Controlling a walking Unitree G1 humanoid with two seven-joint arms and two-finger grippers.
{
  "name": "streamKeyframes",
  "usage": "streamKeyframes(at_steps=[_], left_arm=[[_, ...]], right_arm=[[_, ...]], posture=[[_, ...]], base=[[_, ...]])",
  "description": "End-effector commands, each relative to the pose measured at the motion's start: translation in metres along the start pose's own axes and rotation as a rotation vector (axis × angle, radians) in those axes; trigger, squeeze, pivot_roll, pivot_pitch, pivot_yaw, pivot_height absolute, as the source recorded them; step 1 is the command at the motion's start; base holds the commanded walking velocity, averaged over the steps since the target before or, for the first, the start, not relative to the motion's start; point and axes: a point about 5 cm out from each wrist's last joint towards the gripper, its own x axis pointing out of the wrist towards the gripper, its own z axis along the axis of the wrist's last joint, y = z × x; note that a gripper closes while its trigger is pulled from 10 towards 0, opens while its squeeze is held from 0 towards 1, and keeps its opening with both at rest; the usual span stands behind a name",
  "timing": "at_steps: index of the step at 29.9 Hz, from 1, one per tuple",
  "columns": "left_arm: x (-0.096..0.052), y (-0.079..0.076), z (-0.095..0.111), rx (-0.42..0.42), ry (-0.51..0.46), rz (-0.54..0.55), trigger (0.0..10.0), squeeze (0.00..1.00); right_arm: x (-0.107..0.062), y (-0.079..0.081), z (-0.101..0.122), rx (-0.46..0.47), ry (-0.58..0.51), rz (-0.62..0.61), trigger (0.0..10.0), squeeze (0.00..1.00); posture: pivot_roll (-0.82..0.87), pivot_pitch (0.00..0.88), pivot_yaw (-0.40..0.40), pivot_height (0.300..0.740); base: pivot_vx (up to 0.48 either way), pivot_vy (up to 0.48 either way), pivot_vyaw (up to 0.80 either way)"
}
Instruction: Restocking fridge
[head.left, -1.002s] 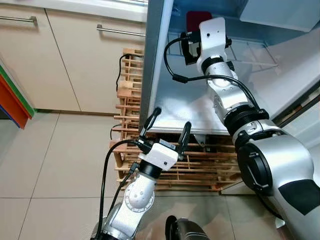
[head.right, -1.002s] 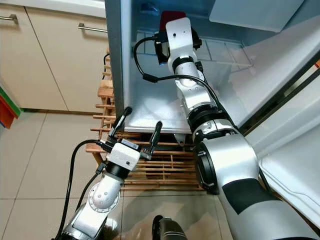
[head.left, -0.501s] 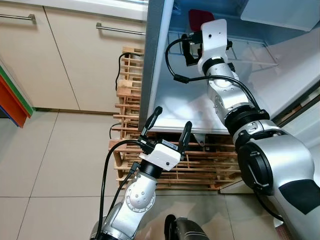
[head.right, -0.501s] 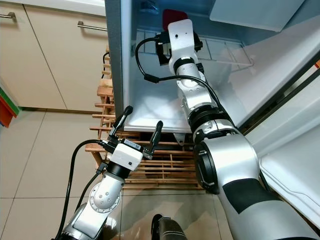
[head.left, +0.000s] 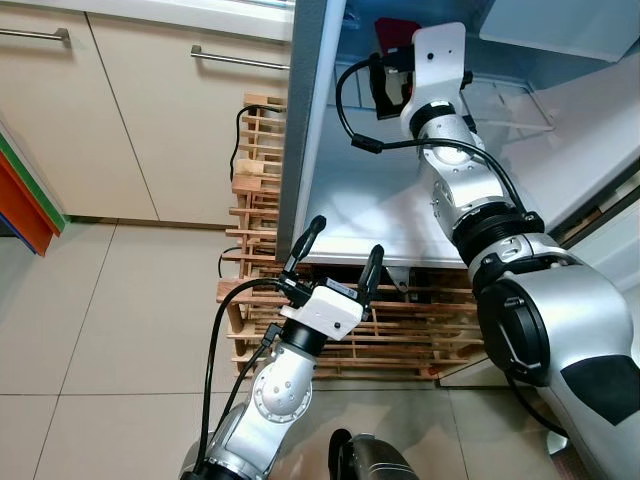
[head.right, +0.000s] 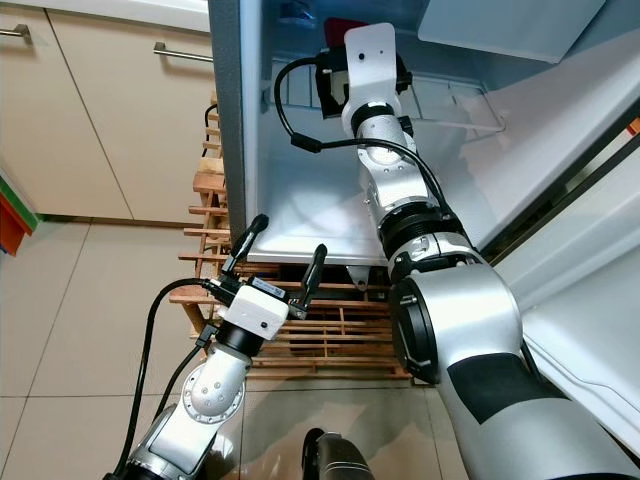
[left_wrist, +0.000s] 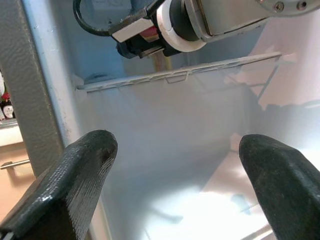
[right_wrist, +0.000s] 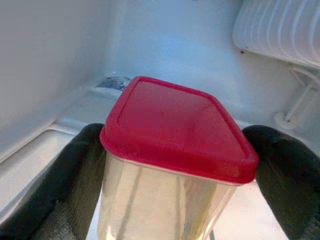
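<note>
A clear container with a red lid (right_wrist: 177, 130) sits between the two black fingers (right_wrist: 75, 175) of my right gripper (right_wrist: 180, 172), which is shut on its sides. That gripper (head.left: 392, 60) reaches deep into the open fridge, just above the white wire shelf (head.left: 510, 105), and the red lid (head.left: 395, 30) pokes out past the wrist. My left gripper (head.left: 340, 255) hangs open and holds nothing, in front of the fridge's lower front edge. It points into the white fridge interior (left_wrist: 190, 150).
The fridge's white floor (head.left: 370, 215) lies below the wire shelf. A wooden slatted rack (head.left: 255, 160) stands against the beige cabinets (head.left: 150, 120) and runs under the fridge. The open fridge door (head.left: 600, 130) is on the right. An orange object (head.left: 25, 200) is at the far left.
My right arm has risen and pushed a little further into the fridge with the red-lidded container. The left arm has barely moved.
</note>
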Motion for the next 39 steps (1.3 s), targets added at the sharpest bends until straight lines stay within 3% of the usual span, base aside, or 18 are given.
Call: streamKeyframes(at_steps=[1,10,17,18,19,20,31,34,39], left_arm=[[0.001,-0.007,-0.001,-0.012,0.008,-0.010,10.0,0.00],[0.005,-0.006,-0.004,-0.004,0.007,-0.007,10.0,0.00],[0.008,-0.005,-0.007,0.017,0.008,-0.007,10.0,0.00],[0.009,-0.004,-0.008,0.021,0.016,-0.005,10.0,0.00],[0.009,-0.003,-0.009,0.021,0.024,-0.002,10.0,0.00],[0.010,-0.002,-0.010,0.024,0.028,-0.013,10.0,0.00],[0.014,0.002,-0.016,0.023,0.032,-0.035,10.0,0.00],[0.018,0.006,-0.021,0.028,0.047,-0.050,10.0,0.00],[0.014,0.026,-0.027,-0.096,0.201,-0.016,10.0,0.00]], right_arm=[[-0.004,-0.001,-0.010,0.040,0.038,-0.001,10.0,1.00],[-0.008,0.007,-0.019,0.051,0.067,0.009,10.0,1.00],[-0.012,0.004,-0.019,0.016,0.050,0.000,10.0,1.00],[-0.014,0.004,-0.020,0.001,0.046,0.016,10.0,0.66],[-0.016,0.002,-0.020,-0.012,0.038,0.013,10.0,0.24],[-0.018,0.001,-0.021,-0.017,0.034,0.015,10.0,0.00],[-0.048,-0.016,-0.027,-0.008,0.061,-0.042,10.0,0.00],[-0.067,-0.022,-0.029,-0.025,0.079,-0.054,10.0,0.00],[-0.109,-0.034,-0.036,-0.027,0.050,-0.051,10.0,0.00]], posture=[[0.02,0.127,-0.184,0.740],[0.03,0.089,-0.192,0.740],[0.03,0.062,-0.199,0.740],[0.02,0.055,-0.200,0.740],[0.02,0.053,-0.201,0.740],[0.02,0.046,-0.203,0.740],[0.00,0.000,-0.198,0.740],[-0.01,0.000,-0.184,0.740],[0.00,0.000,-0.142,0.740]], base=[[0.000,0.000,0.00],[0.000,0.000,0.00],[0.000,0.000,0.00],[0.000,0.000,0.00],[0.000,0.000,0.00],[0.000,0.000,0.00],[0.000,0.000,0.00],[0.000,0.000,0.00],[0.000,0.000,0.00]])
